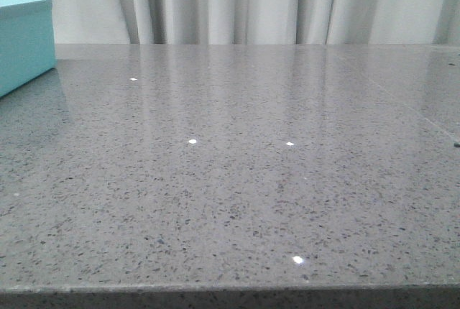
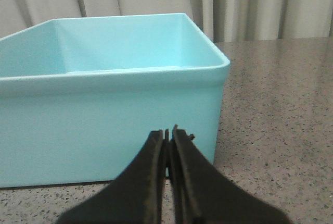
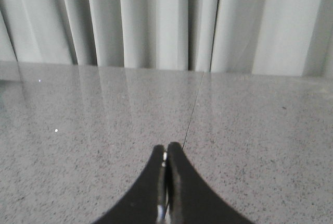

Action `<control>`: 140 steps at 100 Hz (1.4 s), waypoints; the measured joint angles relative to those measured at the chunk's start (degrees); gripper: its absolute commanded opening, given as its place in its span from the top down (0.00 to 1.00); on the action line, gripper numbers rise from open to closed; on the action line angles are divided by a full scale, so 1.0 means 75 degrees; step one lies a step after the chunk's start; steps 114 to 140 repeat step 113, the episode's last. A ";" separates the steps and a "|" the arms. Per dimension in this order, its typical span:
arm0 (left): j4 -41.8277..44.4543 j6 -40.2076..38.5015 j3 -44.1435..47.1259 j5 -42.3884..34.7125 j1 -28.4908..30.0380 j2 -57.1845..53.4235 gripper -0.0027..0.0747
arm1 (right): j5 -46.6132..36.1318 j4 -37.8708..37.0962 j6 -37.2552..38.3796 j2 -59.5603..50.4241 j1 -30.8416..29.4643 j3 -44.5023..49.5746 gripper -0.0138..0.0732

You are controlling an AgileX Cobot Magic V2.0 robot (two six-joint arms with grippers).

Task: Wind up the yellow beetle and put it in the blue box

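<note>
The blue box [image 1: 21, 39] stands at the far left of the table in the front view, only its corner showing. In the left wrist view the blue box [image 2: 104, 125] fills most of the picture, open at the top, and what shows of its inside is empty. My left gripper [image 2: 167, 133] is shut and empty, just in front of the box's near wall. My right gripper [image 3: 166, 148] is shut and empty over bare table. The yellow beetle is out of view in every frame. Neither gripper shows in the front view.
The grey speckled stone table [image 1: 237, 180] stretches across the front view, its front edge at the bottom. A thin seam [image 3: 192, 109] runs across the tabletop ahead of my right gripper. Pale curtains [image 1: 251, 0] hang behind the table.
</note>
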 measured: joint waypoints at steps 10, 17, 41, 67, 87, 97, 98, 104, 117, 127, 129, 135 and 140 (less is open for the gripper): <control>0.0000 0.0000 0.0000 0.0000 0.0000 0.0000 0.99 | -0.0570 0.0515 -0.0449 -0.0321 -0.0485 0.0605 0.91; 0.0000 0.0000 0.0000 0.0000 0.0000 0.0000 0.99 | -0.0670 0.0625 -0.0509 -0.0542 -0.0788 0.0962 0.91; 0.0000 0.0000 0.0000 0.0000 0.0000 0.0000 0.99 | -0.0082 0.0724 -0.0485 -0.1415 -0.1273 0.1332 0.91; 0.0000 0.0000 0.0000 0.0006 0.0000 0.0000 0.99 | 0.0665 0.0736 -0.0485 -0.1617 -0.1301 0.1348 0.91; 0.0000 0.0000 0.0000 0.0006 0.0000 0.0000 0.99 | 0.0752 0.0753 -0.0485 -0.1617 -0.1301 0.1348 0.91; 0.0000 0.0000 0.0000 0.0006 0.0000 0.0000 0.99 | 0.0752 0.0753 -0.0485 -0.1617 -0.1301 0.1348 0.91; 0.0000 0.0000 0.0000 0.0006 0.0000 0.0000 0.99 | 0.0752 0.0753 -0.0485 -0.1617 -0.1301 0.1348 0.91; 0.0000 0.0000 0.0000 0.0006 0.0000 0.0000 0.99 | 0.0763 0.0753 -0.0485 -0.1617 -0.1301 0.1348 0.91; 0.0000 0.0000 0.0000 0.0006 0.0000 0.0000 0.99 | 0.0763 0.0753 -0.0485 -0.1617 -0.1301 0.1348 0.91; 0.0000 0.0000 0.0000 0.0006 0.0000 0.0000 0.99 | 0.0763 0.0753 -0.0485 -0.1617 -0.1301 0.1348 0.91; 0.0000 0.0000 0.0000 0.0006 0.0000 0.0000 0.99 | 0.0763 0.0753 -0.0485 -0.1617 -0.1301 0.1348 0.91; 0.0000 0.0000 0.0000 0.0006 0.0000 0.0000 0.99 | 0.0763 0.0753 -0.0485 -0.1617 -0.1301 0.1348 0.91; 0.0000 0.0000 0.0000 0.0006 0.0000 0.0000 0.99 | 0.0763 0.0753 -0.0485 -0.1617 -0.1301 0.1348 0.91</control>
